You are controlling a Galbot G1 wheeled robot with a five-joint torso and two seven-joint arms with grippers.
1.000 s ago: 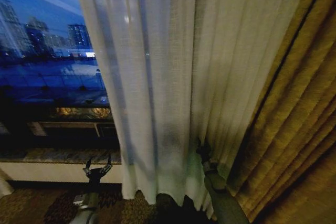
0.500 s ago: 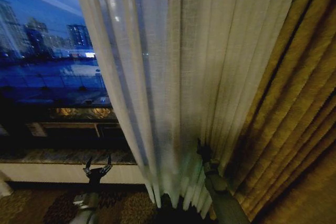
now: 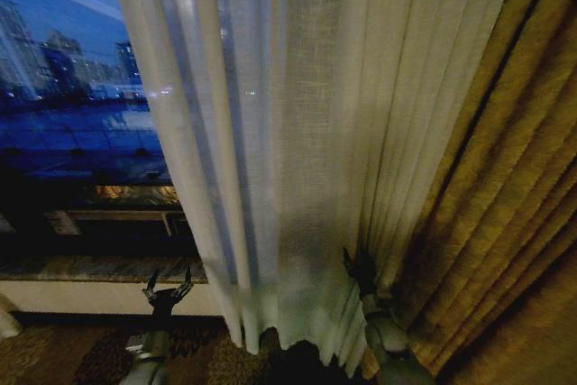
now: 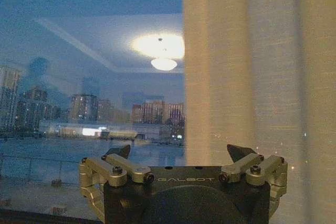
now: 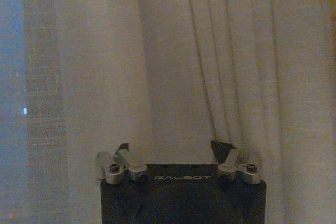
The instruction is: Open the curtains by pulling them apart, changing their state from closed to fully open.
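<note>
Since a moment ago the sheer curtain (image 3: 297,151) has swung back leftward, hiding more window (image 3: 72,87). One off-white pleated panel shows, gathered against one golden drape (image 3: 505,223). Right gripper (image 3: 361,268) presses into its lower folds, jaws spread, clasping nothing. Left gripper (image 3: 168,290) hangs splayed, just left of the fabric.

The sheer curtain (image 3: 297,132) runs past the top edge, its rail out of frame. Its folds hide part of the window (image 3: 72,87).
</note>
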